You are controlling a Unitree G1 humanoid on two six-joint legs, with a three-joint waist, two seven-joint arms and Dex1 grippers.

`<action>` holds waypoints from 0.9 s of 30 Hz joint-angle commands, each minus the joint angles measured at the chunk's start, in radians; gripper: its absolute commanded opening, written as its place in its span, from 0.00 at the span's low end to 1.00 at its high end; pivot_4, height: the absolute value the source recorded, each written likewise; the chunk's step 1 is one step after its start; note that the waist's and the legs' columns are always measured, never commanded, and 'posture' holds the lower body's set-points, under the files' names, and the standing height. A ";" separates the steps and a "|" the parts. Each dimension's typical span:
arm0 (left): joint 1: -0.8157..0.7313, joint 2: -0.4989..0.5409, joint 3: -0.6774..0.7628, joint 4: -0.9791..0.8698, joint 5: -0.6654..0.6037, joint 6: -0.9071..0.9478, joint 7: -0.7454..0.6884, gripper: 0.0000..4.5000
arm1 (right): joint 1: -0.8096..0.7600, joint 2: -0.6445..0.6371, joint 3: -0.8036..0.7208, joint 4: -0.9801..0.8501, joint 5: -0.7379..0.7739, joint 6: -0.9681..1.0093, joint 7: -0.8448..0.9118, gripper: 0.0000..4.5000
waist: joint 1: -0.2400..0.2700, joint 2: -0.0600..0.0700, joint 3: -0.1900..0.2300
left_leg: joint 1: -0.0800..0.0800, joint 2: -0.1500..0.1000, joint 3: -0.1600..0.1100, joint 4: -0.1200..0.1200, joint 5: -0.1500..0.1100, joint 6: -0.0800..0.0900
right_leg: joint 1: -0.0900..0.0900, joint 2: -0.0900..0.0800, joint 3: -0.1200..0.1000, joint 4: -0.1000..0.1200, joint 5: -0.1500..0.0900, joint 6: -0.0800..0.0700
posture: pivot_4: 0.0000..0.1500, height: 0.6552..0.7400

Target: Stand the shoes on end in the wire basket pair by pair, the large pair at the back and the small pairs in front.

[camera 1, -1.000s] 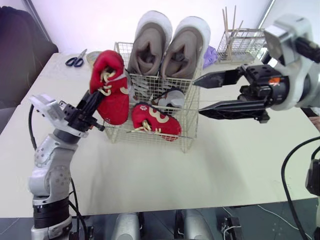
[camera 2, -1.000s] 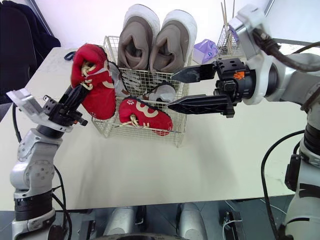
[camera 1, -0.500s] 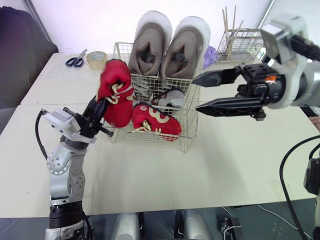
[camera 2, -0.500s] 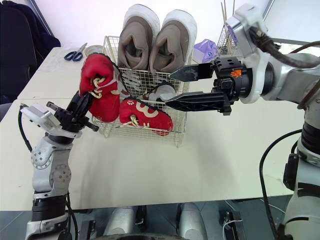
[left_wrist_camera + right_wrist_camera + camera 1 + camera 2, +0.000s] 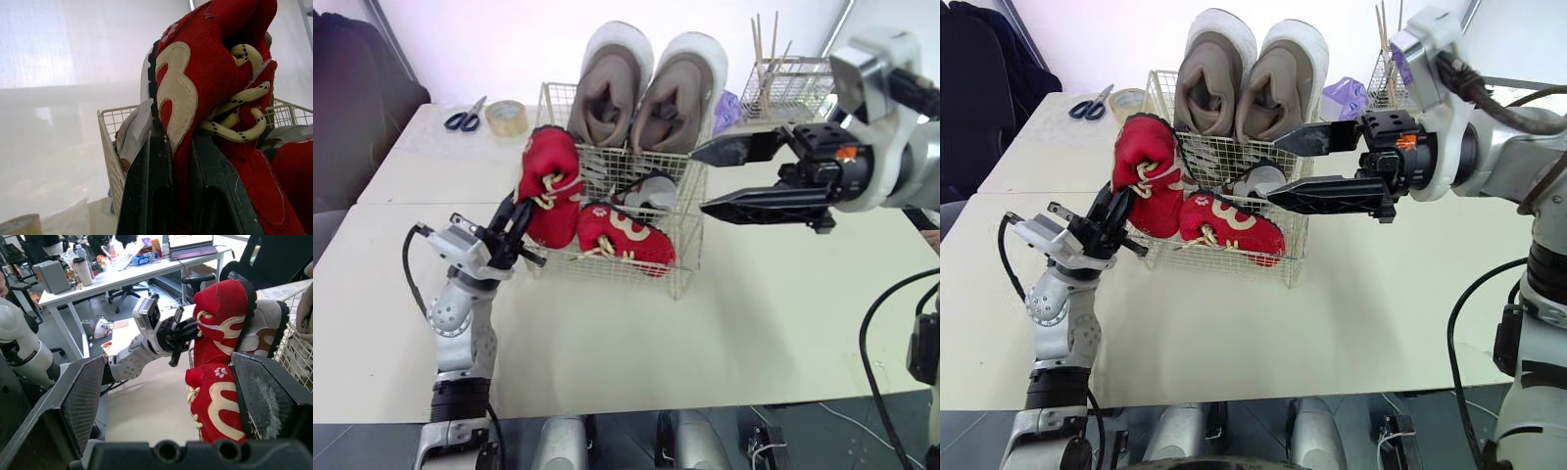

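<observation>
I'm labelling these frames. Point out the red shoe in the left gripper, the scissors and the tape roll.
red shoe (image 5: 554,157), left eye view, on the red upper above the laces.
scissors (image 5: 460,120), left eye view, on the handles.
tape roll (image 5: 504,124), left eye view, on its near wall.

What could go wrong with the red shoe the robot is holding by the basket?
The left gripper pinches the red shoe only by its side, so it might slip or topple. Its loose laces could snag on the wire basket. The other red shoe lies tipped over at the front, so the pair may not stand together.
</observation>
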 commanded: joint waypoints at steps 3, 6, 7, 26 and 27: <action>0.036 0.006 -0.053 0.005 -0.002 0.032 -0.027 0.01 | 0.002 -0.023 -0.044 -0.018 0.029 0.009 -0.007 1.00 | 0.000 0.000 0.000 | 0.000 0.000 0.000 0.000 0.000 0.000 | 0.000 -0.001 0.000 0.000 0.000 0.000 | 1.00 1.00; 0.060 0.025 -0.061 -0.020 -0.017 0.078 -0.030 0.01 | 0.021 -0.047 -0.038 -0.053 0.043 0.026 0.006 1.00 | -0.001 0.001 0.000 | 0.000 0.000 -0.001 0.000 0.000 0.001 | 0.000 -0.001 0.000 0.000 0.000 0.000 | 1.00 1.00; 0.073 0.036 -0.067 -0.035 -0.030 0.102 -0.042 0.01 | 0.030 -0.052 -0.033 -0.068 0.038 0.023 0.012 1.00 | -0.002 0.001 -0.001 | 0.000 0.000 0.000 0.000 0.000 0.001 | 0.000 -0.001 0.000 0.000 0.000 0.000 | 1.00 1.00; 0.171 0.132 -0.048 -0.184 -0.149 0.400 -0.045 0.10 | 0.081 0.015 -0.034 -0.109 0.064 -0.018 -0.061 1.00 | -0.005 0.007 -0.003 | 0.000 0.000 0.001 0.000 -0.003 0.005 | 0.002 -0.003 0.000 -0.009 0.002 0.000 | 1.00 1.00; 0.186 0.134 -0.045 -0.199 -0.167 0.425 -0.044 0.20 | 0.084 0.016 -0.032 -0.116 0.070 -0.013 -0.062 1.00 | -0.006 0.007 -0.003 | 0.000 0.000 0.001 0.000 -0.003 0.005 | 0.002 -0.003 0.000 -0.010 0.002 0.000 | 1.00 1.00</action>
